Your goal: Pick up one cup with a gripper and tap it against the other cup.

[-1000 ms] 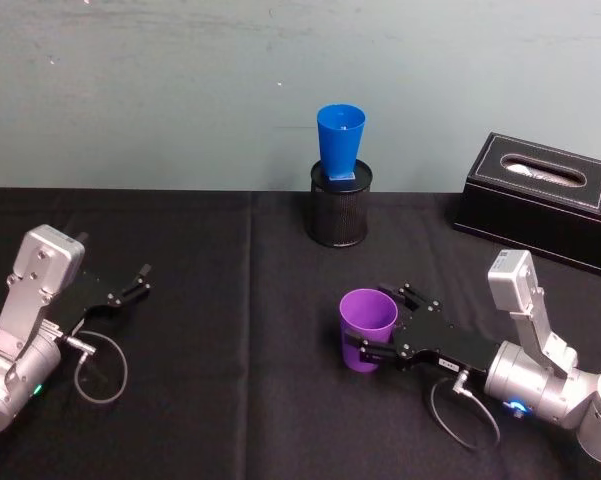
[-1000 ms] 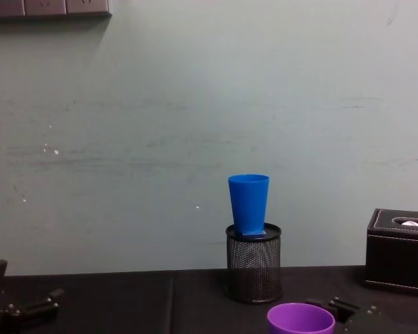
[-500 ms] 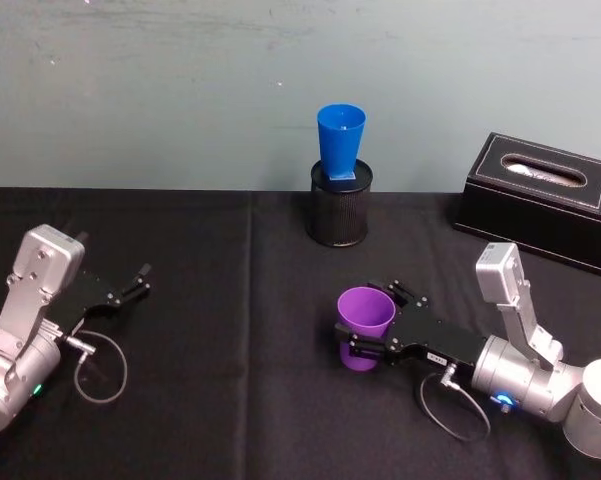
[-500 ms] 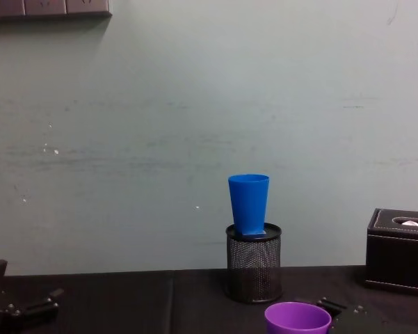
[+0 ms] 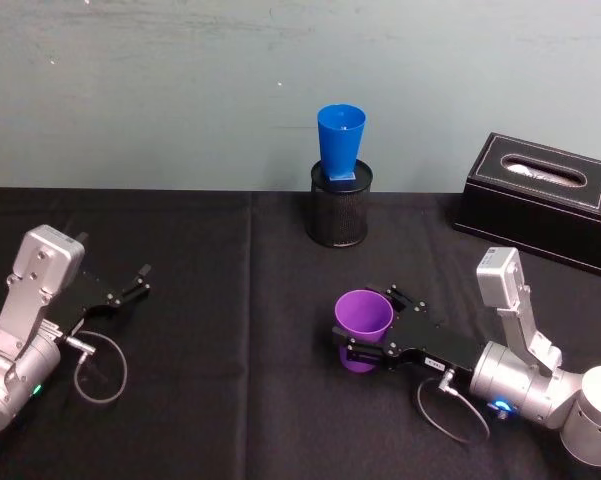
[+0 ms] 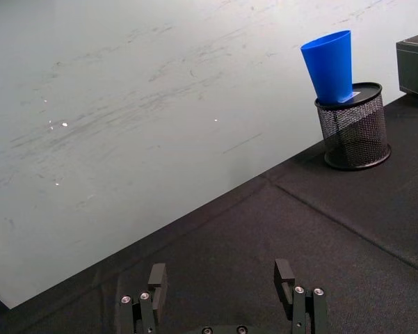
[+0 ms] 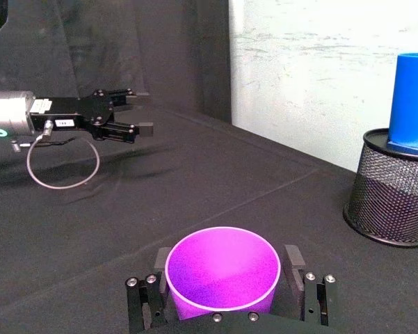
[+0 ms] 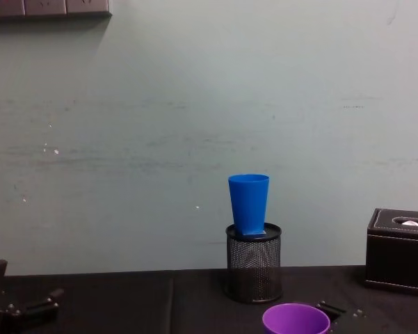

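Nearest, toward the front right of the black-clothed table (image 5: 230, 400), the black two-fingered right gripper (image 5: 370, 328) is open around the upright, tapered purple plastic tumbler (image 5: 364, 312), one finger on each side. The tumbler's base is on the cloth. By the left edge the black left gripper (image 5: 138, 279) rests with fingers spread wide, and at the middle of the far edge the narrower bright blue plastic tumbler (image 5: 340, 140) stands on a black wire-mesh cylinder (image 5: 339, 215), well apart from the purple one, with a black tissue box (image 5: 540, 205) at the far right corner.
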Motion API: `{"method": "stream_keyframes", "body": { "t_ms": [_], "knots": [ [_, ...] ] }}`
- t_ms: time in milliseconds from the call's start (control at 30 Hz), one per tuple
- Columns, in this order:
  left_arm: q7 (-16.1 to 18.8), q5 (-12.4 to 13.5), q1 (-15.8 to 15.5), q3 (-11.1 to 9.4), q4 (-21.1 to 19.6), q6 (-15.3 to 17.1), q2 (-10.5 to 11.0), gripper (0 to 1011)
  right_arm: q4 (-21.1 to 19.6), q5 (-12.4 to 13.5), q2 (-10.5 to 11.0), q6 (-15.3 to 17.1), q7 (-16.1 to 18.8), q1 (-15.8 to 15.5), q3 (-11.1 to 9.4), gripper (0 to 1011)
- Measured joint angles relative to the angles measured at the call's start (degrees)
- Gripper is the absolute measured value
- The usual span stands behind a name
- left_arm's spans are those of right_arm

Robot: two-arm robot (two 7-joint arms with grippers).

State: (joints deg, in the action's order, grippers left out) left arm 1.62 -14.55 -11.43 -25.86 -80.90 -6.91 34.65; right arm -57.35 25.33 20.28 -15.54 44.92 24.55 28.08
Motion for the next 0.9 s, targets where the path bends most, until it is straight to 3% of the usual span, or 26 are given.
{"method": "stream_keyframes", "body": {
  "t_ms": [667, 900],
  "knots": [
    [0.0, 0.0, 0.0, 0.0, 0.0, 0.0, 0.0, 1011, -0.63, -0.37, 0.27, 0.32, -0.51, -0.24, 0.21, 996],
    [0.0, 0.0, 0.0, 0.0, 0.0, 0.0, 0.0, 1011, -0.63, -0.37, 0.26, 0.32, -0.51, -0.23, 0.18, 853]
  ]
}}
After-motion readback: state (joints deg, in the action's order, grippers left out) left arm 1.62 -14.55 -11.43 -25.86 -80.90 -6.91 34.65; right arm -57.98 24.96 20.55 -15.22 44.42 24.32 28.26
